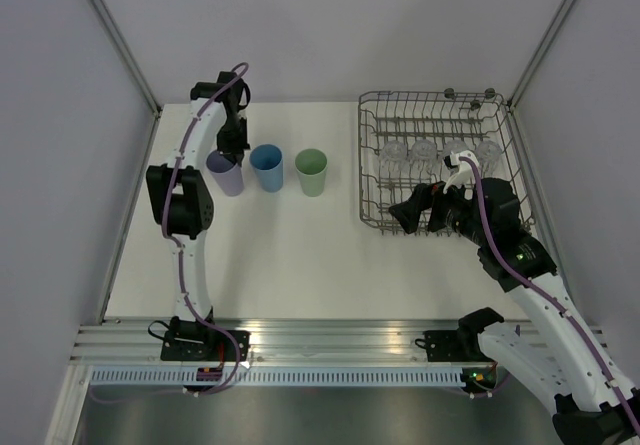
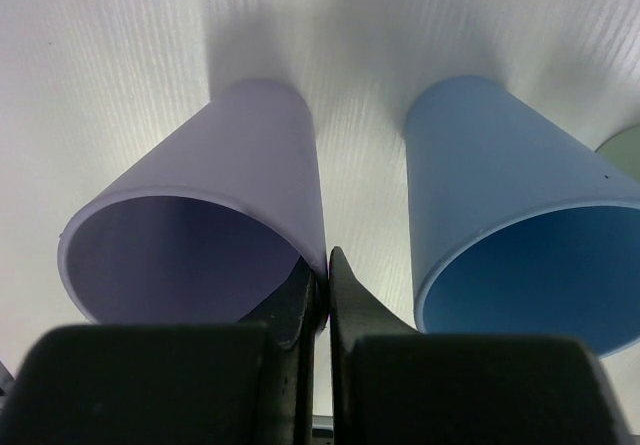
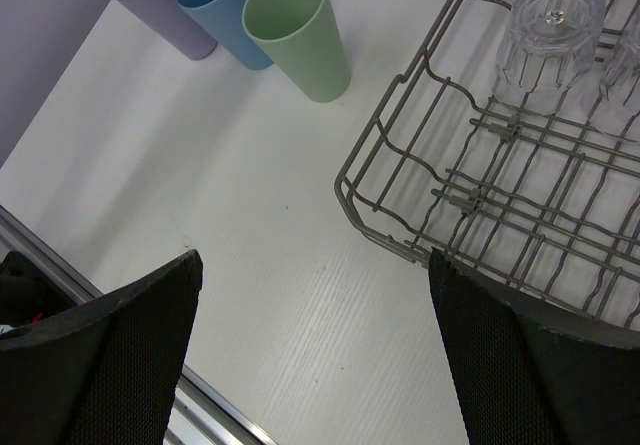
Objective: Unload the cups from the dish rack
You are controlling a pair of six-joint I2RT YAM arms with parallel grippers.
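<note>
Three plastic cups stand in a row on the white table: lavender (image 1: pixel 227 174), blue (image 1: pixel 267 168) and pale green (image 1: pixel 311 172). My left gripper (image 1: pixel 233 153) is shut on the lavender cup's rim (image 2: pixel 220 185), one finger inside and one outside the wall. The blue cup (image 2: pixel 500 195) is just to its right. Several clear glasses (image 1: pixel 424 150) sit upside down in the grey wire dish rack (image 1: pixel 361 155). My right gripper (image 1: pixel 415 205) hangs open and empty over the rack's near left corner (image 3: pixel 342 187). Two clear glasses show ahead of it.
Grey walls close in the table on the left, back and right. An aluminium rail (image 1: pixel 330 340) runs along the near edge. In the right wrist view the green cup (image 3: pixel 300 30), blue cup (image 3: pixel 215 5) and lavender cup (image 3: pixel 155 10) stand far left of the rack.
</note>
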